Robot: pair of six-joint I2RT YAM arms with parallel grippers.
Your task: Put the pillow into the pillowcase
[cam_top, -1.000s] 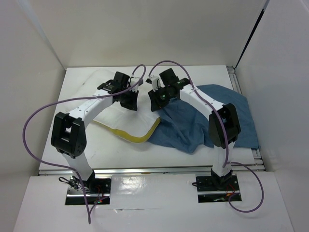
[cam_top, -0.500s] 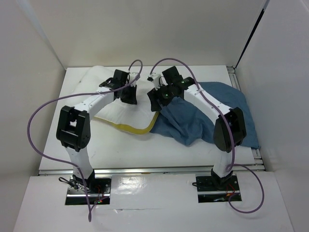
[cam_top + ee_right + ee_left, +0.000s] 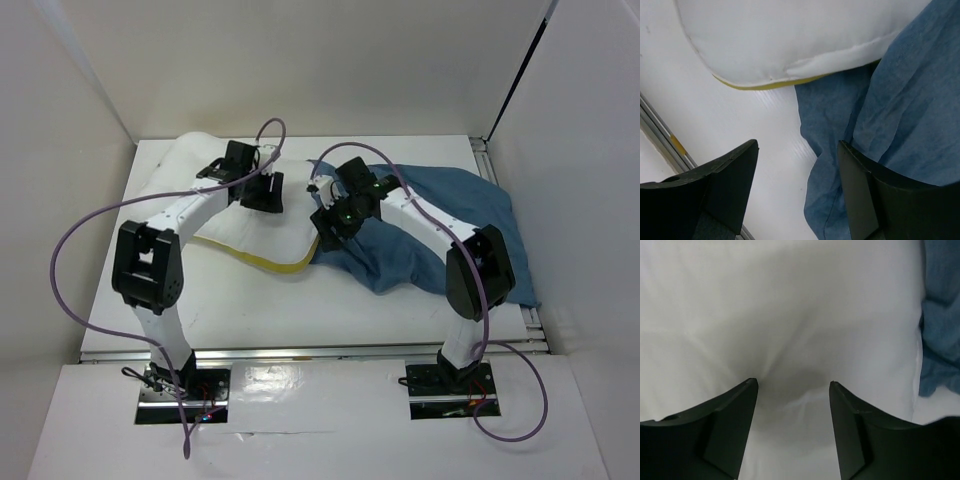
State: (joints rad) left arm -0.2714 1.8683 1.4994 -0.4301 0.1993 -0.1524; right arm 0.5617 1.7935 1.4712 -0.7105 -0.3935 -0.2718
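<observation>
Both arms are reaching in over the desk. The pillow lies on the left half, white and puffy, running from the far left corner toward the middle, with its yellow band showing along the near edge. The pillowcase is a wrinkled blue heap on the right half, spreading out to the right edge of the desk. Its left side meets the pillow's right edge near the middle, and the two touch there. The pillow is out in the open, not inside the cloth. The left tool hangs over the far part of the pillow, and its wrist view shows it spread, nothing between the fingers, with just the white pillow below, a soft dimple right in the gap and a strip of pillowcase off to the right. I cannot tell whether the tips touch the fabric. The right tool sits just past the pillow's near right corner, and its own camera shows it spread too, gripping nothing. One finger is over bare desk, the other over the blue pillowcase, with the pillow and its yellow band above them in that view.
</observation>
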